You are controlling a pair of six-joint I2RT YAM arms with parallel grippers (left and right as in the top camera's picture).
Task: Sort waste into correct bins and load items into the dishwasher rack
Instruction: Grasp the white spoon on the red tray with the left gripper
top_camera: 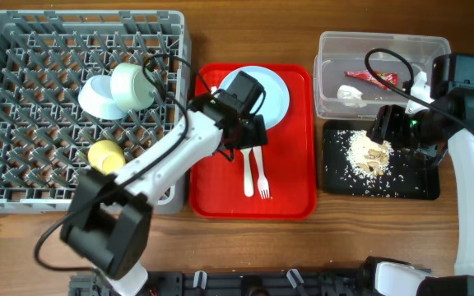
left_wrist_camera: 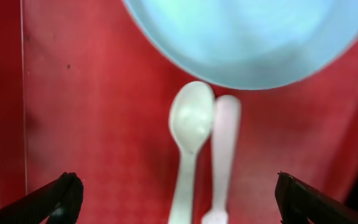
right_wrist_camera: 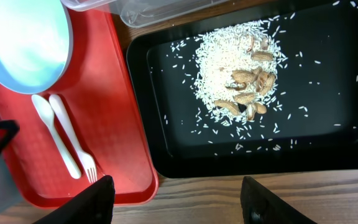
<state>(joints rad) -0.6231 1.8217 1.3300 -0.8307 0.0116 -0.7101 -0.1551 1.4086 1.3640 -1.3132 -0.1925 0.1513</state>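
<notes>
Below the spread left fingers [left_wrist_camera: 58, 196], a white spoon [left_wrist_camera: 191, 121] and fork [left_wrist_camera: 224, 149] lie parallel on the red tray [left_wrist_camera: 92, 93].

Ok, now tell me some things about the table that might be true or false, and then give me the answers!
1. The spoon and fork lie side by side on the red tray. True.
2. The yellow cup sits on the red tray. False: it is in the rack.
3. The red wrapper is inside the clear tub. True.
4. The food scraps are in the clear tub. False: they are piled on the black tray.
5. The left claw is holding the spoon. False: it is open and empty, above the spoon.
</notes>
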